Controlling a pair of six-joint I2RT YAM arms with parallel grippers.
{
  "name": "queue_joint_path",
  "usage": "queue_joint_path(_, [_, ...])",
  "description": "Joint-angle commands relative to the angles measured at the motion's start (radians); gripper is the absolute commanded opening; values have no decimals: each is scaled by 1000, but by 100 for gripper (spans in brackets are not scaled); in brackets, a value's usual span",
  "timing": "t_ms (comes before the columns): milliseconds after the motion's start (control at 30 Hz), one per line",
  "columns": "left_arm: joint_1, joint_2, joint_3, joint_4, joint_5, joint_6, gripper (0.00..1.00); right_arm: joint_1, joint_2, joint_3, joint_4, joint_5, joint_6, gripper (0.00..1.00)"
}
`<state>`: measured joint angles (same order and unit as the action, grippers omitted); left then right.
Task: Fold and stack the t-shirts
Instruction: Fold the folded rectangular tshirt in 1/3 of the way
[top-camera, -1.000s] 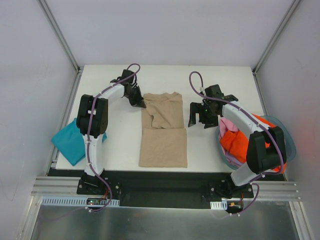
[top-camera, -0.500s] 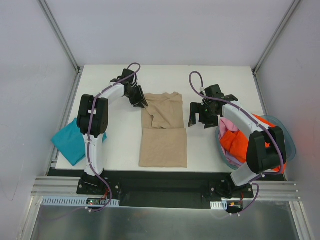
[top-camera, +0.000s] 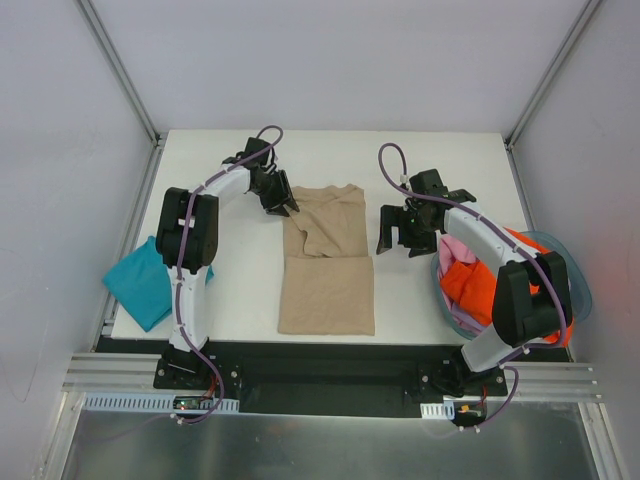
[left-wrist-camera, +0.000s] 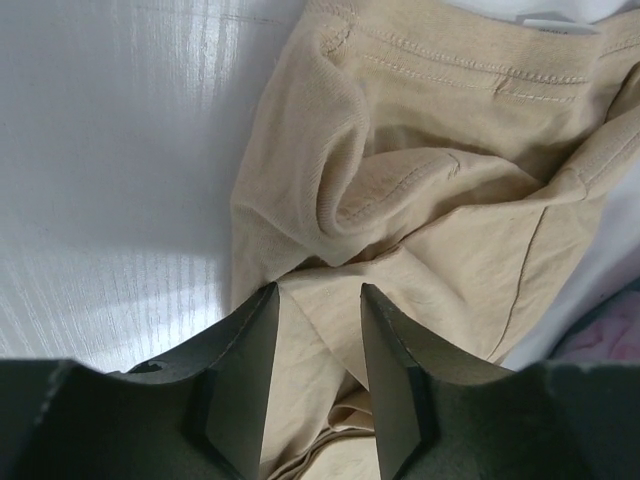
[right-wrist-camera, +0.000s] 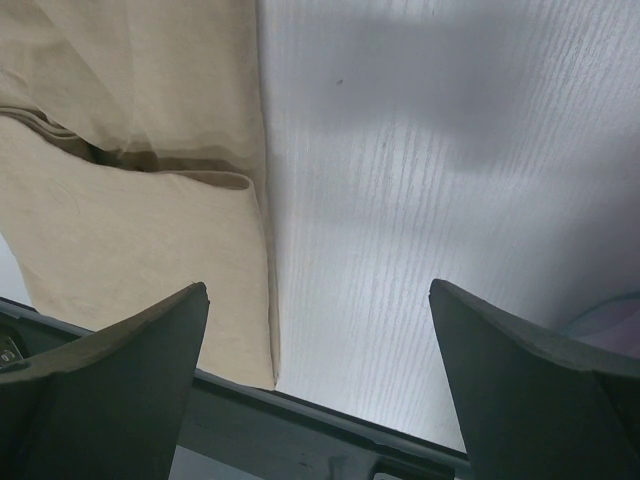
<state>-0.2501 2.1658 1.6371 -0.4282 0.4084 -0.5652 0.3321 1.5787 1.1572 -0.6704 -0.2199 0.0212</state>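
A tan t-shirt lies mid-table, its lower half flat and its upper part rumpled with sleeves folded in. My left gripper hovers at the shirt's upper left corner. In the left wrist view its jaws stand partly apart over the tan cloth, gripping nothing. My right gripper is wide open just right of the shirt, above bare table; in its wrist view the gripper frames the shirt's edge. A folded teal t-shirt rests at the table's left edge. Orange and pink t-shirts sit in the basket.
The round blue-grey basket hangs off the table's right side, beside the right arm. Metal frame posts rise at the back corners. The table's dark front edge shows just below the right gripper.
The left gripper's jaws have parted and let go of the tan cloth, moving slightly right over the shirt's upper left corner. The right arm has not moved.
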Motion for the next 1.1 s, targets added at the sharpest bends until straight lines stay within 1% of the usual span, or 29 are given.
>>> queue_joint_path(0, [-17, -4, -6, -10, -22, 40, 39, -5, 0, 16, -14, 5, -15, 97])
queue_joint_path(100, [-21, -3, -5, -14, -37, 48, 40, -7, -2, 13, -14, 5, -14, 97])
queue_joint_path(300, [-34, 35, 33, -20, -19, 51, 39, -7, -2, 15, -15, 4, -15, 97])
queue_joint_path(433, [-54, 48, 43, -29, -45, 57, 36, -5, -2, 15, -14, 5, -15, 97])
queue_joint_path(500, [-58, 45, 44, -40, -68, 64, 31, -7, 1, 16, -14, 5, -15, 97])
queue_joint_path(533, [-61, 40, 46, -43, -77, 65, 24, -7, 3, 13, -14, 5, -15, 97])
queue_joint_path(600, [-63, 29, 46, -47, -106, 68, 19, -5, 4, 15, -14, 5, -14, 97])
queue_joint_path(633, [-64, 26, 44, -49, -115, 70, 13, -7, 6, 15, -12, 5, -14, 97])
queue_joint_path(733, [-64, 2, 49, -50, -125, 74, 3, -5, 10, 16, -12, 5, -15, 97])
queue_joint_path(833, [-67, -24, 50, -58, -144, 83, 2, -7, 12, 16, -11, 5, -14, 97])
queue_joint_path(1067, [-69, -76, 56, -99, -175, 122, 4, -7, 10, 15, -12, 5, -14, 97])
